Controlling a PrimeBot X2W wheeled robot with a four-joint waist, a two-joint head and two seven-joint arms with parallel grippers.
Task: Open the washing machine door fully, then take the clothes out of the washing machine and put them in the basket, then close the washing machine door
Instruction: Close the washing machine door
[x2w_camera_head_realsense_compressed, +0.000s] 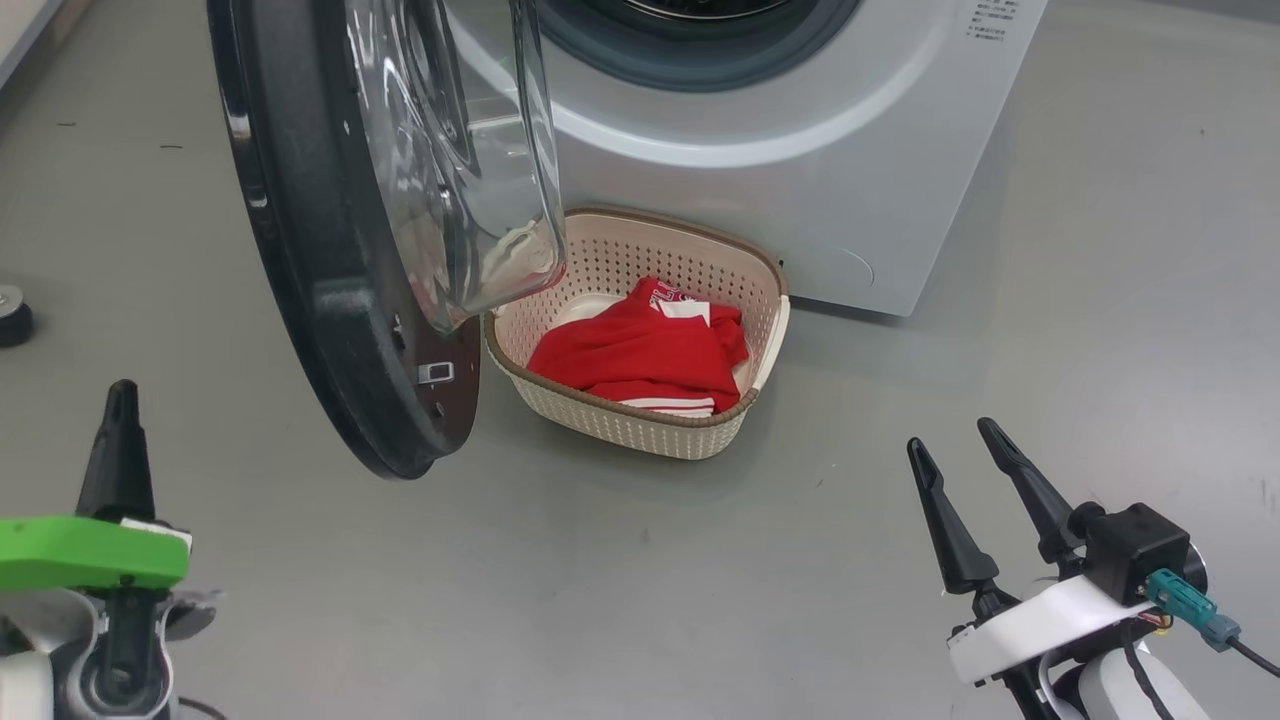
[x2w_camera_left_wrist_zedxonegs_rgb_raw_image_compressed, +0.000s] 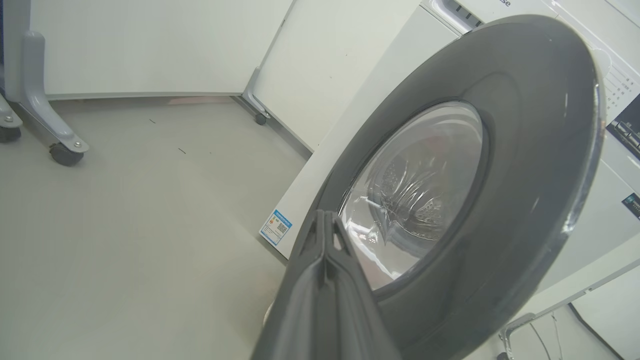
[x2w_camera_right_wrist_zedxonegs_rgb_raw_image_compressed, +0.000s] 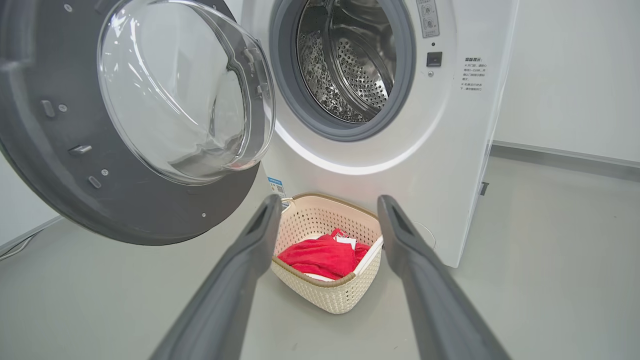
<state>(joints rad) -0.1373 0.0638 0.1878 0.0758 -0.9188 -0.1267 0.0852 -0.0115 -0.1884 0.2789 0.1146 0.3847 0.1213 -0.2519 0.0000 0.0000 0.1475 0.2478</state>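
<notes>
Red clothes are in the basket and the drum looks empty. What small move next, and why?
Probably press the shut left end effector forward against the door to start swinging it closed: the clothes lie in the basket, the drum looks bare, and the door stands open.

The white washer (x2w_camera_head_realsense_compressed: 850, 150) stands with its round black door (x2w_camera_head_realsense_compressed: 320, 260) swung open, the clear glass bowl bulging from the inner face. A grey seal (x2w_camera_right_wrist_zedxonegs_rgb_raw_image_compressed: 295, 100) rings its steel perforated drum (x2w_camera_right_wrist_zedxonegs_rgb_raw_image_compressed: 350, 60). The cream basket (x2w_camera_head_realsense_compressed: 640, 428) sits touching the washer's front, below the opening, holding crumpled red clothes (x2w_camera_head_realsense_compressed: 640, 355) with white trim.
</notes>
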